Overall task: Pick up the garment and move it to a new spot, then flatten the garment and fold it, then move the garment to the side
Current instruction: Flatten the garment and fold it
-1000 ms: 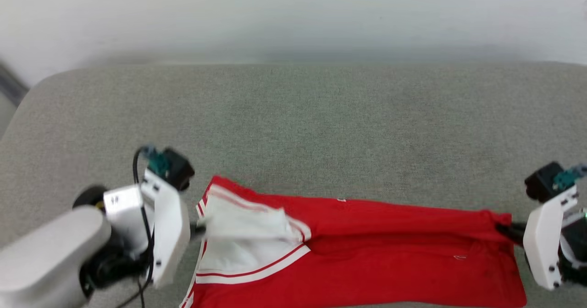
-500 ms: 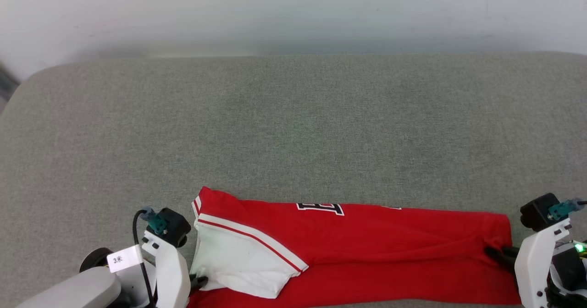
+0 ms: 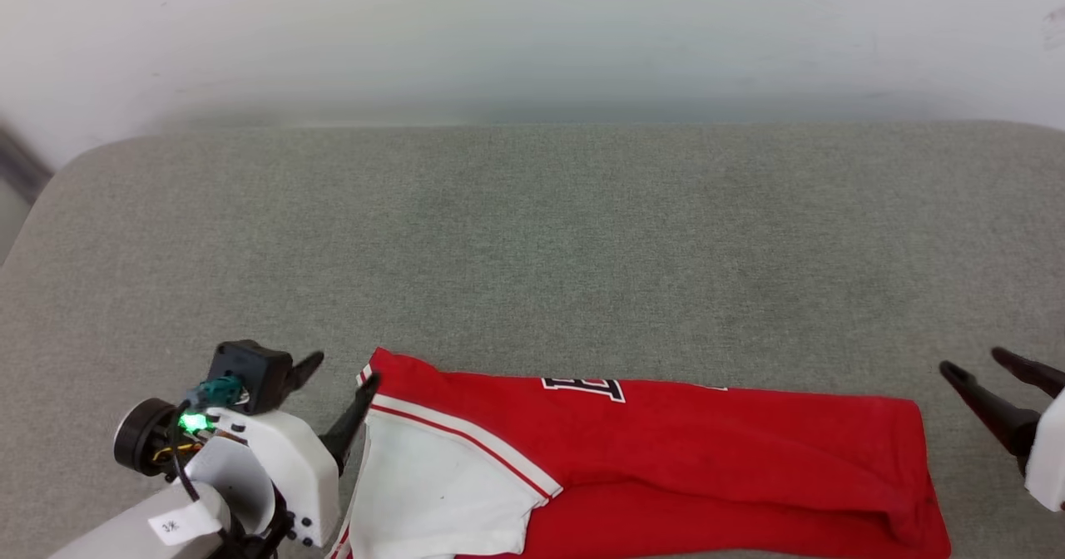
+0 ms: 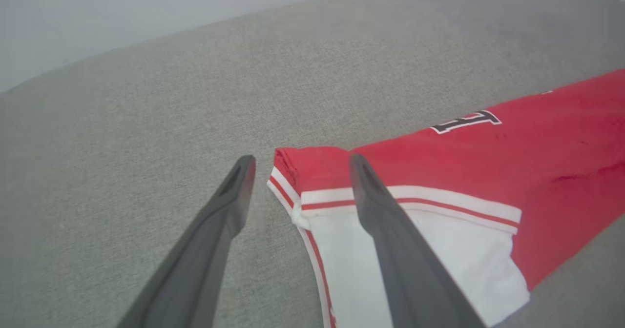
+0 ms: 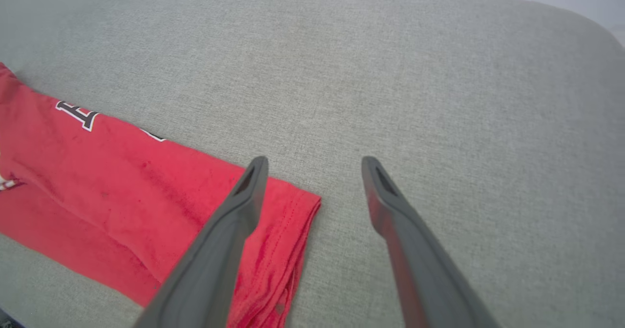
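Red garment [image 3: 666, 467] lies folded into a long band along the near edge of a grey padded surface [image 3: 532, 243]. One white sleeve [image 3: 441, 492] rests on top at its left end, and a scrap of black lettering [image 3: 582, 388] shows at its far fold. Left gripper [image 3: 344, 369] hovers just beside the sleeve corner, fingers spread and holding nothing. Right gripper [image 3: 973, 361] sits off the hem end, likewise spread and empty.

Likely risks: the left gripper's inner finger passes over the striped corner, so a careless sweep could snag it and undo the fold. The band also sits close to the near edge, so a push toward the robot might slide it off.

Count: one garment, one visible sleeve, two grippers, two fingers each.
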{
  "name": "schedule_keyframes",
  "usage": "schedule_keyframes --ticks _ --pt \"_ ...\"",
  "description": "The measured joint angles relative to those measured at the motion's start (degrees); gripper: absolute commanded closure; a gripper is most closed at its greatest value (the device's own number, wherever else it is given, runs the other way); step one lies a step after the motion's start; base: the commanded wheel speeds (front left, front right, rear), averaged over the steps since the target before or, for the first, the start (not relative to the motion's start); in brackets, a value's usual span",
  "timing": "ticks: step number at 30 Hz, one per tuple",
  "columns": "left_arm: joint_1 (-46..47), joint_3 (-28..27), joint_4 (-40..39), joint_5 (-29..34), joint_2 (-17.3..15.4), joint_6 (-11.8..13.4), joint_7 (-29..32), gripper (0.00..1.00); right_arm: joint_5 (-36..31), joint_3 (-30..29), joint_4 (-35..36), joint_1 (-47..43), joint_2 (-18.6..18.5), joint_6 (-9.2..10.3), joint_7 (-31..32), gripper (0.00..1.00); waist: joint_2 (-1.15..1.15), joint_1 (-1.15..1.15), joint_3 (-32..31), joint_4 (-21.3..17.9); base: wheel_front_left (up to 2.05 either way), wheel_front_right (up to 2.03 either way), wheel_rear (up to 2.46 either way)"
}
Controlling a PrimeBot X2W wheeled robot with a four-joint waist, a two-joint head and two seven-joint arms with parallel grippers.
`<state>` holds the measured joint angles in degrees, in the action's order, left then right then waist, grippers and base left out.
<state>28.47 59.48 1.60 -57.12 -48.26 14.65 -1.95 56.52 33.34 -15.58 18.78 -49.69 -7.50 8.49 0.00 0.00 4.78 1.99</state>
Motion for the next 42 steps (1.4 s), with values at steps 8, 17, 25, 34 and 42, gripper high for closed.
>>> schedule_keyframes --ticks 8,17,25,34,42 --pt "-3.3 -5.7 3.1 2.6 3.7 6.9 -12.0 0.0 1.6 -6.2 -4.7 -5.3 3.1 0.0 0.7 0.0 0.0 0.0 0.8 0.9 0.0 0.0 0.0" --pt "-10.0 -19.9 0.0 13.9 9.9 10.9 -13.0 0.0 4.3 -9.2 -6.5 -10.0 6.8 0.0 3.8 0.0 0.0 0.0 1.9 2.2 0.0 0.0 0.0" --pt "-17.4 -30.8 -1.8 25.0 17.8 8.9 -13.0 0.0 8.5 -9.5 -6.5 -11.8 10.4 0.01 7.5 0.0 0.0 0.01 2.9 3.5 0.0 0.0 0.0" --pt "-22.0 -39.8 -1.9 34.9 27.2 4.3 -13.0 0.0 12.0 -7.0 -4.9 -11.5 12.0 0.02 12.0 0.0 0.0 0.0 3.7 4.8 0.0 0.0 0.0" --pt "-24.6 -46.6 -2.8 43.7 34.0 0.3 -13.0 0.0 11.7 -5.3 -4.7 -10.3 11.8 0.11 12.2 1.0 0.0 0.0 4.1 5.5 0.0 0.0 0.0"
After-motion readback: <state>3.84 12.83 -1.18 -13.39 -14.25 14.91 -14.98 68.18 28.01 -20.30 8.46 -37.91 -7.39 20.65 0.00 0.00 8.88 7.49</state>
